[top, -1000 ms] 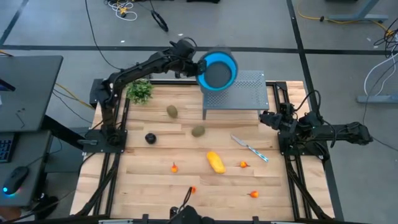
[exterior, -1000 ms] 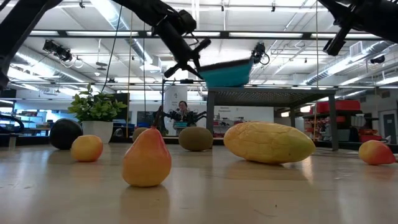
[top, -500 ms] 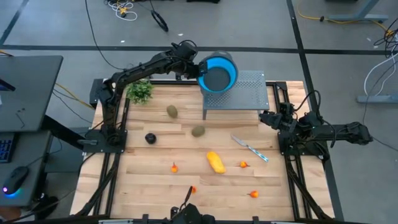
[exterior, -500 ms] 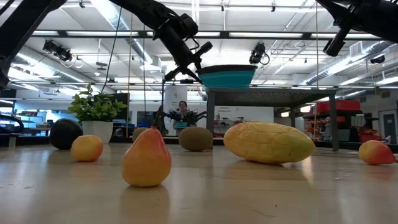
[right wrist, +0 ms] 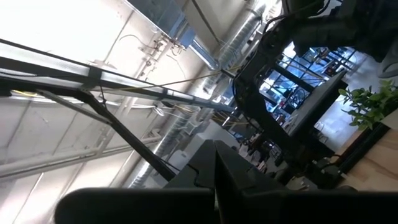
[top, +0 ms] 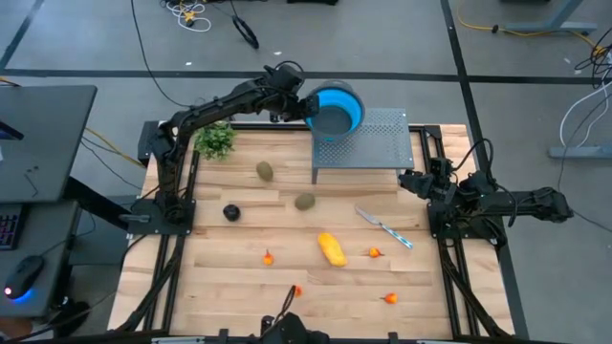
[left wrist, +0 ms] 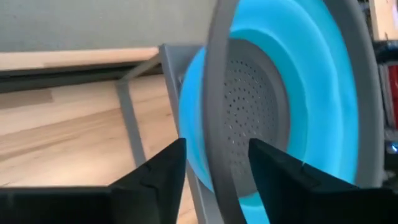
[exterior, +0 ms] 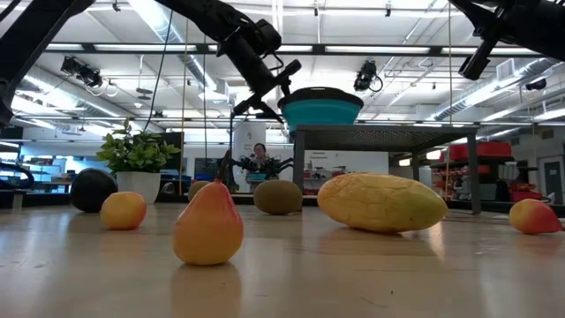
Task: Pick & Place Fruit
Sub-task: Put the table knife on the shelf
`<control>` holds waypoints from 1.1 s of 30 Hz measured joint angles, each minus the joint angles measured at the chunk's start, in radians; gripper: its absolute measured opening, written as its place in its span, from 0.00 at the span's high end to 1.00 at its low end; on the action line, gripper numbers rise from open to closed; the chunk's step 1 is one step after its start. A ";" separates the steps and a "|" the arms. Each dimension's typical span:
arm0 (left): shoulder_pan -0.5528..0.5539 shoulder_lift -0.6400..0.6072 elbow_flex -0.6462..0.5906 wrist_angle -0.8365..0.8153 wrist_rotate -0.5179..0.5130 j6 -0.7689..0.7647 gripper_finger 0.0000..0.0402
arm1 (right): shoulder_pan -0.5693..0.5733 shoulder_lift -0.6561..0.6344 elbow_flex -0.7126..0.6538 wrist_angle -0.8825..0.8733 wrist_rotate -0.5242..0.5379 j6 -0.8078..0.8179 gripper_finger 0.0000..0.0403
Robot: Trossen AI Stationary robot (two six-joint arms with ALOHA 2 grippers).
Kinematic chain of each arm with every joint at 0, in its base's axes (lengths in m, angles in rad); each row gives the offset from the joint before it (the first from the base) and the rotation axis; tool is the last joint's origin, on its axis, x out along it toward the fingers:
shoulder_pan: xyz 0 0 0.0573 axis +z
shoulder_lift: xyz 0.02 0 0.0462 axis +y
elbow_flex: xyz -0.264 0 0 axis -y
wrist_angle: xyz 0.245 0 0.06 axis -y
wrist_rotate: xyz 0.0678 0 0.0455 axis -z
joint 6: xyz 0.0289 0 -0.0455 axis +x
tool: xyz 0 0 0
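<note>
Left tool (top: pixel 304 107) stands at the rim of a blue perforated colander bowl (top: pixel 337 106) resting on a grey perforated metal rack (top: pixel 378 143), fingers (left wrist: pixel 158 168) parted astride the rim. The fruit lies well apart below on the wooden desk (top: pixel 220 268): oblong yellow piece (top: pixel 332 248), brown-green ovals (top: pixel 265 171), dark round one (top: pixel 231 212). Right tool (top: pixel 409 180), closed, waits at the desk's right edge.
</note>
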 joint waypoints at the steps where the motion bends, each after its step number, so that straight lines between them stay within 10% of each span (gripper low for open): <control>1: 0.002 0.000 0.000 0.000 0.022 0.012 0.52 | 0.000 0.000 0.000 0.001 0.000 0.007 0.99; 7: 0.024 -0.008 0.000 -0.005 0.190 0.088 0.44 | 0.000 0.000 0.000 0.005 -0.026 0.015 0.99; 16: 0.051 -0.136 0.000 -0.166 0.178 0.263 0.41 | 0.000 0.007 0.051 -0.077 -0.026 -0.067 0.99; 25: -0.086 -0.339 0.001 -0.522 -0.191 0.510 0.42 | 0.001 0.182 0.454 -0.931 -0.042 -0.184 0.99; 33: -0.337 -0.387 -0.116 -0.476 -0.436 0.491 0.42 | 0.039 0.498 0.649 -1.568 -0.175 -0.299 0.99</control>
